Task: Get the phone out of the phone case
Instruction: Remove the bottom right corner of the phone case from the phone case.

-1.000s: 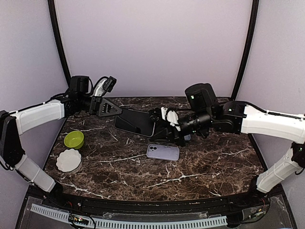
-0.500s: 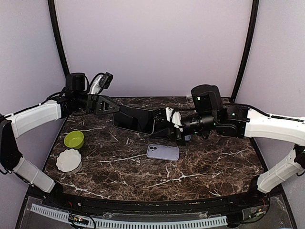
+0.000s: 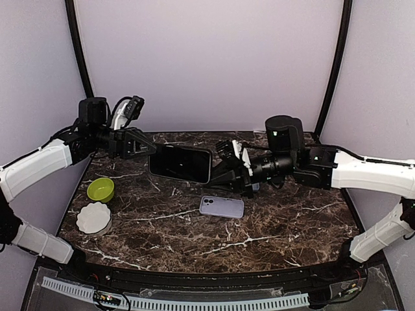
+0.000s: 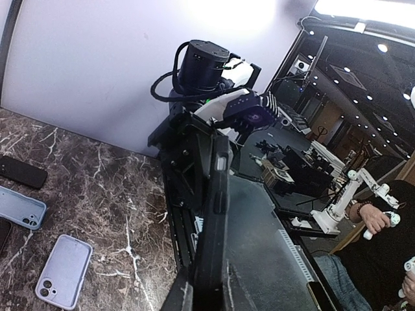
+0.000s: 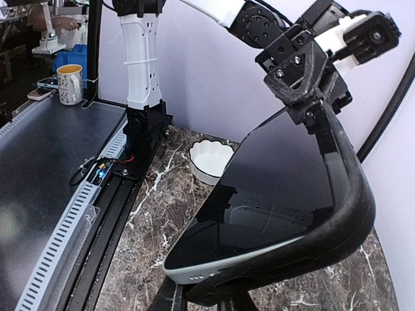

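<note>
A phone (image 3: 180,163) with a dark screen, in a black case, is held in the air over the back of the table between my two grippers. My left gripper (image 3: 150,150) is shut on its left end. My right gripper (image 3: 217,178) is shut on its right end. In the right wrist view the phone's screen (image 5: 279,188) has a pale edge, and the black case (image 5: 340,227) bows away from it at the near corner, just above my right gripper (image 5: 207,301). In the left wrist view the phone shows edge-on (image 4: 217,214), standing up from my left gripper (image 4: 211,295).
A lilac phone case (image 3: 222,207) lies on the marble table (image 3: 292,227) below the held phone. A green bowl (image 3: 100,189) and a white scalloped dish (image 3: 94,218) sit at the left. The left wrist view also shows a blue case (image 4: 19,207) and a black phone (image 4: 19,172).
Both grippers have carried the phone up and to the left. It has tipped so that its screen faces forward more. The lilac case has not moved.
</note>
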Robot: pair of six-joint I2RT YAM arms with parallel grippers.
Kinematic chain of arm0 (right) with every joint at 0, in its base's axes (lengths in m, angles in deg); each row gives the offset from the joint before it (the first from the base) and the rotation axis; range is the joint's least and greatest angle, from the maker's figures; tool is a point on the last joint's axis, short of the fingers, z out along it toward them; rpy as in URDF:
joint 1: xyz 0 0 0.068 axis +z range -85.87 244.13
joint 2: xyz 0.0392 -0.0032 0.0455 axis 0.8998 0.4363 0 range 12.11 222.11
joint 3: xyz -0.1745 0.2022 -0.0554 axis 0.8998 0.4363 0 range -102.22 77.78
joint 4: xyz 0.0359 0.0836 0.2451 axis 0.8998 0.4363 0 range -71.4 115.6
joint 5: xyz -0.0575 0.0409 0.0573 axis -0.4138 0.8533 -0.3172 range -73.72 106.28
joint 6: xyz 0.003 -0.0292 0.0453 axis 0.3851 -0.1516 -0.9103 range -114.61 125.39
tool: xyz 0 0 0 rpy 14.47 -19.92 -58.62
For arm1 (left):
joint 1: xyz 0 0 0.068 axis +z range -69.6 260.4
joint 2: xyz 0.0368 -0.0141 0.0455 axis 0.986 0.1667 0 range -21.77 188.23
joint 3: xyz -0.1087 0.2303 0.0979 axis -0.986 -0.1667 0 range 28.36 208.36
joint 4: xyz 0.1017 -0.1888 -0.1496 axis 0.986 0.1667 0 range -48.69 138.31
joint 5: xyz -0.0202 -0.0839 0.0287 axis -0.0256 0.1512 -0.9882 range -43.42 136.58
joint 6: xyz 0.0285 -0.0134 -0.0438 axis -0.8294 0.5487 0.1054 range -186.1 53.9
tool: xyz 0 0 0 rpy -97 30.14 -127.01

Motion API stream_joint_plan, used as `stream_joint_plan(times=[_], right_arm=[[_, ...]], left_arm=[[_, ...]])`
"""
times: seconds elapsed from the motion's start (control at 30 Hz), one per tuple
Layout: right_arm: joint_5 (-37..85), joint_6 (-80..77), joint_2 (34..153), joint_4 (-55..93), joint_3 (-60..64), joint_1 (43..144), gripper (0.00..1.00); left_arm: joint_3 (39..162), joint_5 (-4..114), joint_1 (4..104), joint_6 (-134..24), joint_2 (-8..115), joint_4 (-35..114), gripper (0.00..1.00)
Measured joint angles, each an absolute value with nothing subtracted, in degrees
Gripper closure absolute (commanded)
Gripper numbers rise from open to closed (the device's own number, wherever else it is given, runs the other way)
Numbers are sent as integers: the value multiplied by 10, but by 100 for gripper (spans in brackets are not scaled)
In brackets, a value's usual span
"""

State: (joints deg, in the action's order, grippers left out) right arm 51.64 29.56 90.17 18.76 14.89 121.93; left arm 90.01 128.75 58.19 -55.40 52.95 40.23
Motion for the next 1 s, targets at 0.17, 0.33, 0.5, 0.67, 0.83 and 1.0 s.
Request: stream_joint_plan(times=[0.17,0.33,0.5,0.67,0.83,1.0], right_arm=[[541,240,896,133,178,1208,100],[556,197,895,105,187,1201,100],[564,154,895,70,196,1198,98],[567,126,895,54,201,1195,75],[564,146,892,69,201,1193,52],[537,195,875,116,221,1189,46]], left_arm=[[900,1277,576,-575,521,415,100],[900,1277,576,-582,518,418,100],[900,1272,576,-585,508,417,100],[894,1258,575,-583,497,410,100],[874,1233,570,-566,487,381,100],[857,1192,571,-550,487,363,100]])
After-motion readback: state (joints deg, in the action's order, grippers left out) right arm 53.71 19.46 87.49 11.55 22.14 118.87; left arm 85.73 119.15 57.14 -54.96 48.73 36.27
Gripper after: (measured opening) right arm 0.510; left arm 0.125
